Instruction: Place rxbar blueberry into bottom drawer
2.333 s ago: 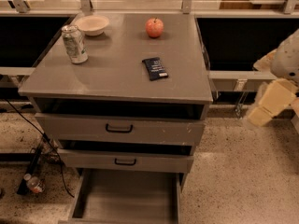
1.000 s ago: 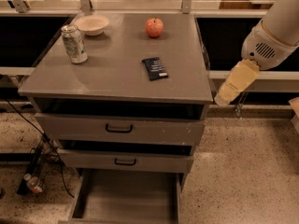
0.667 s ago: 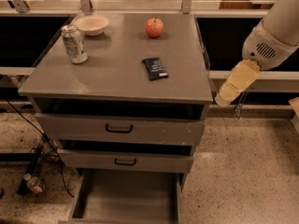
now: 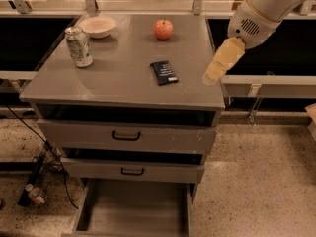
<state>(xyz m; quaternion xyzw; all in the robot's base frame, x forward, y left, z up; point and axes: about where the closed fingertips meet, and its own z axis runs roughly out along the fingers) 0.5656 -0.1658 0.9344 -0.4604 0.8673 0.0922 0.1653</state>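
The arm point(image 4: 269, 6) runs out of view at 1 o'clock, and only one pale slab of the claw point(image 4: 213, 76) shows, so I cannot tell whether it is wide or narrow. The open bottom drawer point(image 4: 133, 204) at 6 o'clock is cut off by the lower edge, its front unseen.

The rxbar blueberry point(image 4: 164, 72) lies flat mid-bench point(image 4: 113, 85), with the apple point(image 4: 163, 29) at its 12 o'clock and the can point(image 4: 79, 46) at its 10. Since the earlier frame the claw has moved up and inward from beside the bench to its right edge, at the bar's 3 o'clock and apart from it; nothing else has shifted.
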